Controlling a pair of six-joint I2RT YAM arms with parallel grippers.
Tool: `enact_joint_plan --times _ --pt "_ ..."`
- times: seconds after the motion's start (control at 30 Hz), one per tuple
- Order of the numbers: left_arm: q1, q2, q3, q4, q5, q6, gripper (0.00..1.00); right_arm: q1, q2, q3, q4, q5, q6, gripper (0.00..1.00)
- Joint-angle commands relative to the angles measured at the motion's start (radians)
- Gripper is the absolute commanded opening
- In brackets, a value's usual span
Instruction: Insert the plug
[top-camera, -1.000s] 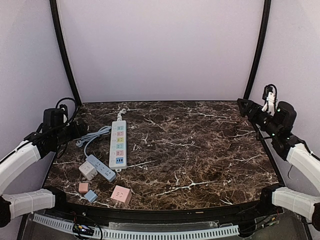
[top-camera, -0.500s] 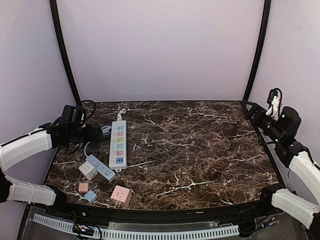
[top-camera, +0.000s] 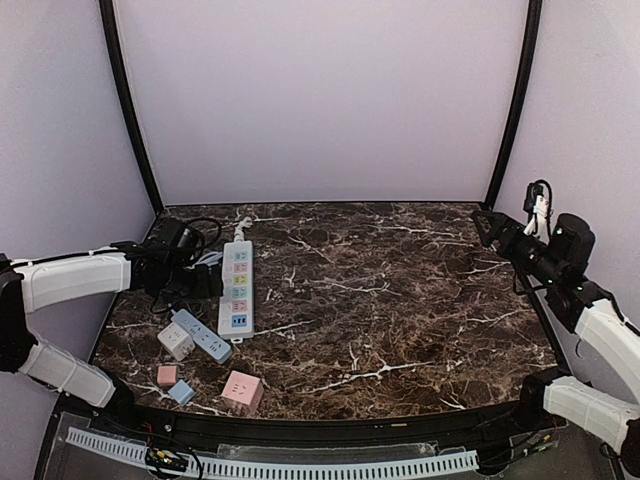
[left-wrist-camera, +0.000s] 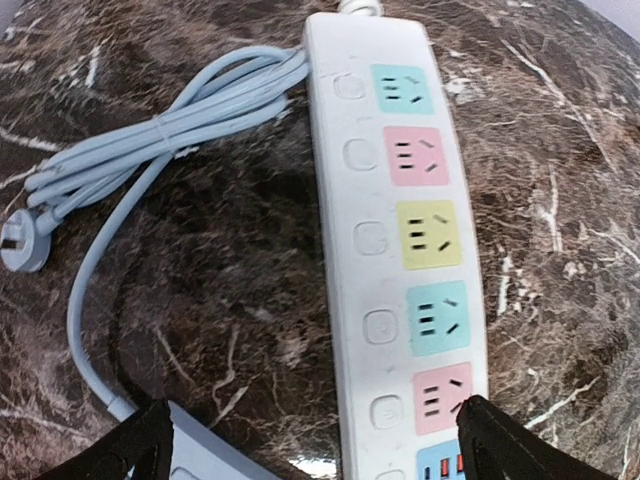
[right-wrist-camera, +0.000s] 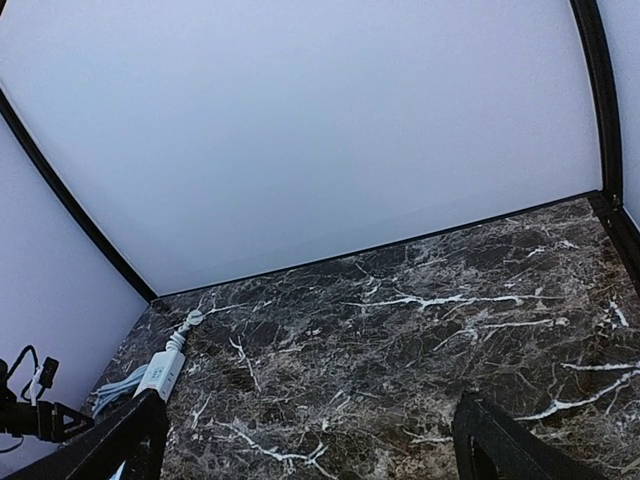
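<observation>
Plug (left-wrist-camera: 20, 246), left wrist view: flat on marble table (left-wrist-camera: 560, 200), left of power strip (left-wrist-camera: 400, 250); left gripper (left-wrist-camera: 315, 430) spread wide, empty. Top view: right gripper (top-camera: 487, 225) spread, empty, near table's right edge. Right wrist view: strip's far end only.

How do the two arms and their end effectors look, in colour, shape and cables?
The left arm and the right arm have white shells and black joints. The left end effector and the right end effector each show two black, tapered fingers. Cables loop at both wrists.
</observation>
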Motion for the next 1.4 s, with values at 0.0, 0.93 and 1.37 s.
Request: enact_joint_plan --times 0.0,0.93,1.37 --pt "-0.004 -0.005 0.010 -0.164 -0.115 -0.160 1.00 0.007 -0.011 0.007 0.001 -0.034 -0.014 0.99" --pt "0.036 0.055 -0.180 -0.051 -0.190 -0.351 0.92 0.007 -0.036 0.001 -0.007 -0.054 -0.006 0.99" --pt "0.075 0.095 -0.221 0.077 -0.146 -0.331 0.53 0.009 -0.039 0.000 -0.007 -0.057 -0.004 0.99"
